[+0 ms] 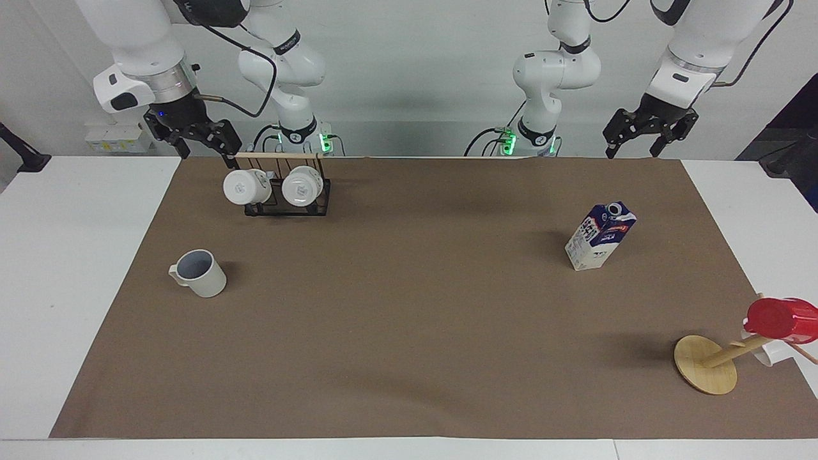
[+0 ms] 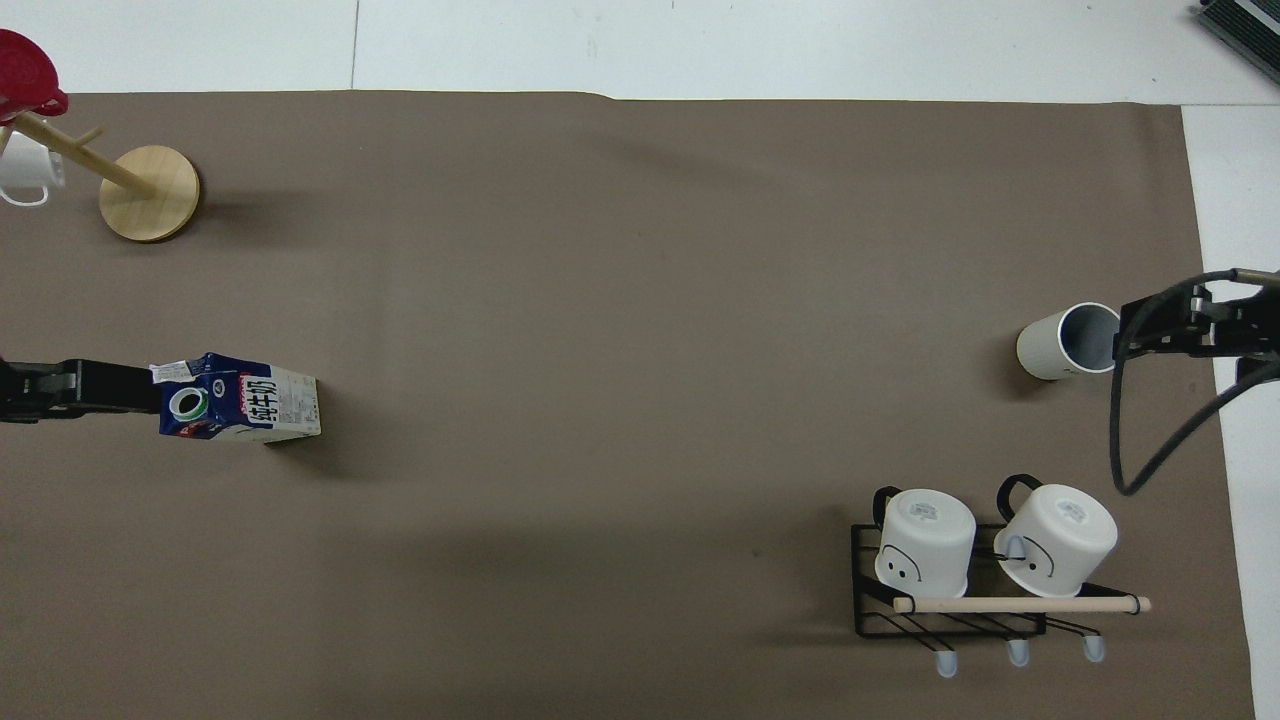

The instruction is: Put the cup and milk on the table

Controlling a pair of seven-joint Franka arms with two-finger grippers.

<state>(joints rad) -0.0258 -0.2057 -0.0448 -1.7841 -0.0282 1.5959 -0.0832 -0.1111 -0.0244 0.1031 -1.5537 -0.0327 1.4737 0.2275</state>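
Both grippers hang empty with fingers spread: the right gripper [image 1: 195, 137] up beside the mug rack [image 1: 285, 188], the left gripper [image 1: 648, 131] high over the mat near the milk. The cup [image 1: 199, 273] stands farther out than the rack; the milk [image 1: 599, 236] stands well apart from the rack, toward the left arm's end. Both already sit on the table [image 1: 70, 255], so the job looks pretty much done. Plain white wall up top.

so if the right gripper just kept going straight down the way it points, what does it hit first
Probably the bare table near the rack, not the cup. The right gripper hangs open, fingers pointing down; depth is unclear.
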